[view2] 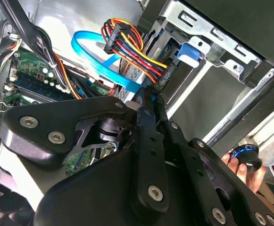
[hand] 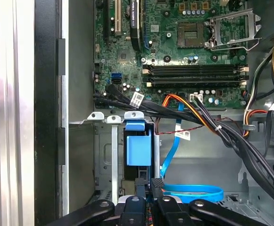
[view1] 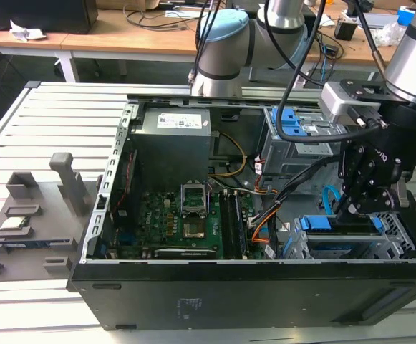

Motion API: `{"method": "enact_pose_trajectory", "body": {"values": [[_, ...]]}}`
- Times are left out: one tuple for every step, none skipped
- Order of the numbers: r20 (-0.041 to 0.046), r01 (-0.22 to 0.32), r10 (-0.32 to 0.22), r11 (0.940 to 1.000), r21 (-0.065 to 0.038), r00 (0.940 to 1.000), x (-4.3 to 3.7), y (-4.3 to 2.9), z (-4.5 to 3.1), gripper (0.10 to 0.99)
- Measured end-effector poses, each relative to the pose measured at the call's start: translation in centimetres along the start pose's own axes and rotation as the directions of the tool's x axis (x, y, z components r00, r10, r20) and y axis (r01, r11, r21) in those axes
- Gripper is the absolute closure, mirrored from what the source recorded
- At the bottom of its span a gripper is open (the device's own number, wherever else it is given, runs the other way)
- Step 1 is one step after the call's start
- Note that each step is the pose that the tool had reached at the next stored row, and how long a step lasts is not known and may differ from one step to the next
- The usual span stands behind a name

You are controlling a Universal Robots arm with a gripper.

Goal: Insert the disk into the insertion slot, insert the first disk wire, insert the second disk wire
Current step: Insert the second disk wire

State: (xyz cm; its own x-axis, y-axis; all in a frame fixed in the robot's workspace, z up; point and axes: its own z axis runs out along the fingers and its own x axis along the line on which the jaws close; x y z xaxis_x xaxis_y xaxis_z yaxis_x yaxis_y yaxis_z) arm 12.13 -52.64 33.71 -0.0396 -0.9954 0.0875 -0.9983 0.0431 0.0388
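The pincer [view1: 356, 208], narrowed on a connector at the disk [view1: 340, 223] (seated in the slot [view1: 390, 247]), hangs among black cables [hand: 221, 129], a blue cable [hand: 193, 190] looped just beside.

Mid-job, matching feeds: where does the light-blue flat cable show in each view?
Exterior view: the light-blue flat cable arcs inside the case, just to the exterior view's left of the hand.
Second wrist view: it loops beside the red-yellow-black wire bundle.
First wrist view: it lies looped close to the hand.
Shared landmark: the blue carrier tab on the silver cage.
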Motion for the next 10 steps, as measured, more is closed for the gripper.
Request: {"method": "enact_pose_trajectory", "body": {"values": [[0.0,0.0,0.0,1.0,0.0,1.0,0.0,0.0,0.0,0.925],[0.0013,0.0,0.0,1.0,0.0,1.0,-0.01,-0.01,0.05,0.925],[0.0015,0.0,0.0,1.0,0.0,1.0,-0.01,0.0,0.09,0.914],[0.0009,0.0,0.0,1.0,0.0,1.0,-0.01,-0.01,0.06,0.851],[0.0002,0.0,0.0,1.0,0.0,1.0,0.0,0.0,0.03,0.851],[0.0003,0.0,0.0,1.0,0.0,1.0,0.04,0.01,-0.42,0.851],[0.0004,0.0,0.0,1.0,0.0,1.0,0.09,0.04,-1.12,0.851],[0.0003,0.0,0.0,1.0,0.0,1.0,0.13,0.08,-2.0,0.851],[0.0003,0.0,0.0,1.0,0.0,1.0,0.14,0.11,-2.76,0.851],[0.0003,0.0,0.0,1.0,0.0,1.0,0.08,0.14,-3.44,0.851]]}}
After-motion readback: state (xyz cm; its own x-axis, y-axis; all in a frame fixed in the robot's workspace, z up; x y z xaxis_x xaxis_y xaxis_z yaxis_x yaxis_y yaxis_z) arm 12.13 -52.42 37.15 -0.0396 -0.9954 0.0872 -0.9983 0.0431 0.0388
